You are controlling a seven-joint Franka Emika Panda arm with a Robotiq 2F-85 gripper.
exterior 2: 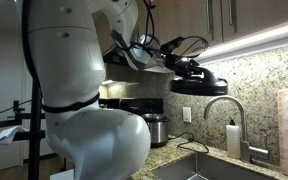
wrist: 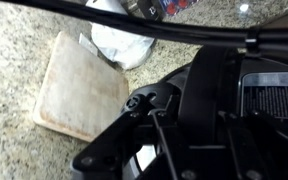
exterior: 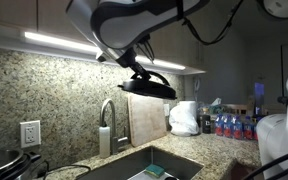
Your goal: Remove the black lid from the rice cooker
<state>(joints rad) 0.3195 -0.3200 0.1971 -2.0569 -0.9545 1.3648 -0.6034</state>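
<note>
The black lid (exterior: 150, 87) hangs in the air above the sink, tilted, and my gripper (exterior: 137, 66) is shut on its top. Both exterior views show this, with the lid (exterior 2: 197, 84) under the gripper (exterior 2: 177, 68) and level with the under-cabinet light. The rice cooker (exterior 2: 155, 129) stands uncovered on the granite counter beside the wall outlet, well below and to the side of the lid. It also shows at the lower edge of an exterior view (exterior: 6, 162). In the wrist view the lid (wrist: 209, 100) fills the lower right behind the fingers.
A steel sink (exterior: 149, 165) with a tall faucet (exterior: 106, 125) lies under the lid. A tan cutting board (exterior: 147, 120) leans on the backsplash and also shows in the wrist view (wrist: 79, 85). A white bag (exterior: 184, 118) and bottles (exterior: 234, 125) stand beyond it.
</note>
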